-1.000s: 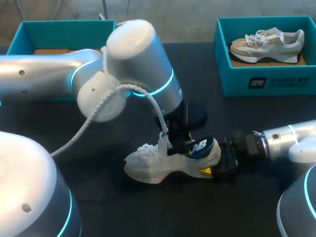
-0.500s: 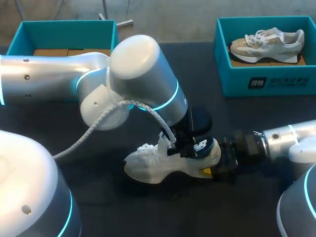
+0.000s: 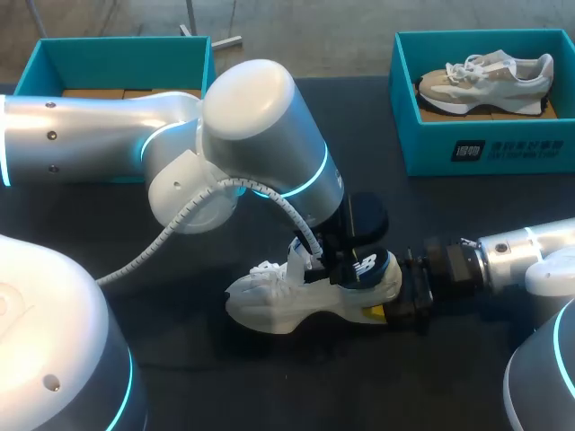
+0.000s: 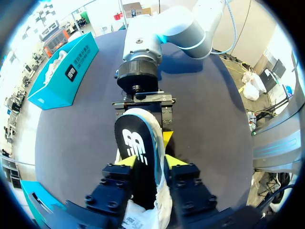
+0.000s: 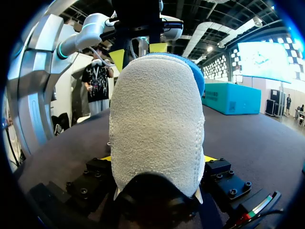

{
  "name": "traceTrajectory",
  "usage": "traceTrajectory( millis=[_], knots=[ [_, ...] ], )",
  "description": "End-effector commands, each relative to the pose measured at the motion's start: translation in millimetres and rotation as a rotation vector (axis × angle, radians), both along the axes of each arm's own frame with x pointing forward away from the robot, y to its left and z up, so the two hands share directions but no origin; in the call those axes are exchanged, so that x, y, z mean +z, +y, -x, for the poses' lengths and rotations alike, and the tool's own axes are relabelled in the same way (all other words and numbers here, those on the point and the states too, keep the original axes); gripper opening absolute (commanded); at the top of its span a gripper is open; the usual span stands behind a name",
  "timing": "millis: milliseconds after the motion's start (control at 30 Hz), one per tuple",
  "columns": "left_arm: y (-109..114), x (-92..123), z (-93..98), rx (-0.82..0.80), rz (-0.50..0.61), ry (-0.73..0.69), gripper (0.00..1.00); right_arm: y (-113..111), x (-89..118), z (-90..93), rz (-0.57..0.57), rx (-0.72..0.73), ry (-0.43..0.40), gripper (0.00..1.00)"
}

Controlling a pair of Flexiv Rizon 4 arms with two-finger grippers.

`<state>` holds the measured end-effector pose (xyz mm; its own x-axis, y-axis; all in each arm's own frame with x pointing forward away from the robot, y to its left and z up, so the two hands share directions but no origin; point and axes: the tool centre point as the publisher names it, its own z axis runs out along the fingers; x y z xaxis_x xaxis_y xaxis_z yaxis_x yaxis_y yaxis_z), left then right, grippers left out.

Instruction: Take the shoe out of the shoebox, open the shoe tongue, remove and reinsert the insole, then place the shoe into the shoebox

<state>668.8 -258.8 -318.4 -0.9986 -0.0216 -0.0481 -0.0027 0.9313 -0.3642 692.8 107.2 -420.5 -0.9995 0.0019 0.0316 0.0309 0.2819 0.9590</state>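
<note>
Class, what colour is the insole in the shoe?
The insole is black with a white mark; clearest in left wrist view.

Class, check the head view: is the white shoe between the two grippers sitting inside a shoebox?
No: the white shoe stands on the dark table, outside the left shoebox and the right shoebox.

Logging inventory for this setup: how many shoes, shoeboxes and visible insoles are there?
Shoes: 2 (white shoe, beige shoe)
Shoeboxes: 2 (left shoebox, right shoebox)
Insoles showing: 1 (insole, sticking up out of the white shoe's heel)
Total: 5
</note>
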Motion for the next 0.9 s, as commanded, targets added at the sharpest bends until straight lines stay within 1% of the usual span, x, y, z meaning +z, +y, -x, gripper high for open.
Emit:
traceTrajectory(
  millis=[33,167,333,633,733,900],
  knots=[
    [-0.1,-1.1,2.1,0.006,0.003,-0.013,0.25,2.0,-1.6,1.8,0.004,-0.001,-0.001,0.00],
    [-3.8,-0.5,2.5,0.023,0.026,-0.036,0.28,2.0,-1.6,1.8,0.004,-0.001,-0.001,0.00],
    [-8.1,-0.9,4.4,0.037,0.052,-0.080,0.37,2.0,-1.6,1.8,0.004,-0.001,-0.001,0.00],
    [-17.9,-7.6,12.1,0.081,0.065,-0.127,0.40,2.0,-1.6,1.8,0.004,-0.001,-0.001,0.00],
    [-21.9,-12.3,13.6,0.104,0.062,-0.167,0.42,2.0,-1.6,1.8,0.004,-0.001,-0.001,0.00],
    [-28.3,-17.0,17.1,0.155,0.062,-0.231,0.42,2.0,-1.6,1.8,0.004,-0.001,-0.001,0.00]
  ],
)
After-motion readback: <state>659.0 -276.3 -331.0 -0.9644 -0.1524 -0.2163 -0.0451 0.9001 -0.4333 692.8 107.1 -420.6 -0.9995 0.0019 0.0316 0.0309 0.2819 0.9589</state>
